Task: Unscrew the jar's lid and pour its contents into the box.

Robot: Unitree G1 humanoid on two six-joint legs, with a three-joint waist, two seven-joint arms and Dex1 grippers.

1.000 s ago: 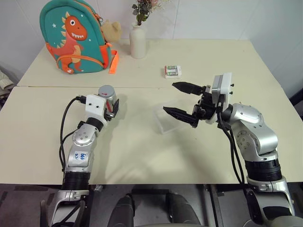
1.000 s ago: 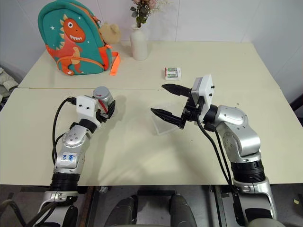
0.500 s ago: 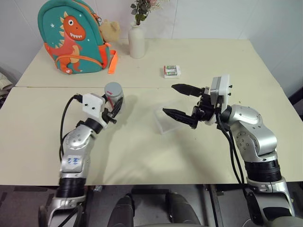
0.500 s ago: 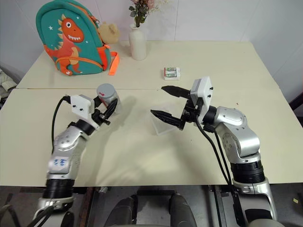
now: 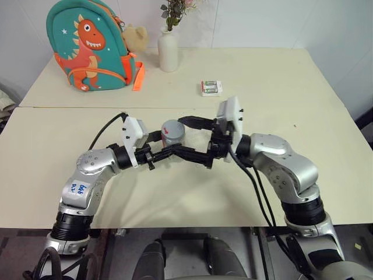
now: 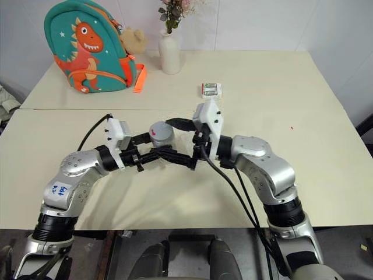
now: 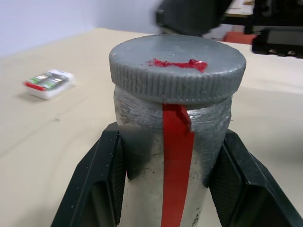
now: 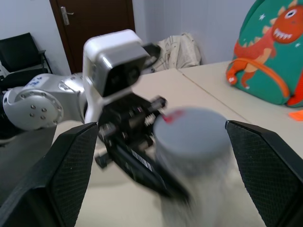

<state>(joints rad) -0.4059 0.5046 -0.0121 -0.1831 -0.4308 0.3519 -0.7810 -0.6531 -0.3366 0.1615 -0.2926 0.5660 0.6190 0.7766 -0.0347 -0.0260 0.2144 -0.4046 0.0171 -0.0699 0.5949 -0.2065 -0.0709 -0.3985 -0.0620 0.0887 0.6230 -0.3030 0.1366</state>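
Nothing is unscrewed yet: your left gripper clamps the jar above mid-counter, lid on, while your right gripper stands wide around it. Unscrewing and pouring remain. You have open room ahead; I cannot make out the box.

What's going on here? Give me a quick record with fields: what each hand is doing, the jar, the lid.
left gripper: shut on the jar's body
right gripper: open, fingers on either side of the lid, not closed on it
jar: held upright above the table
lid: on the jar, with a red mark on top
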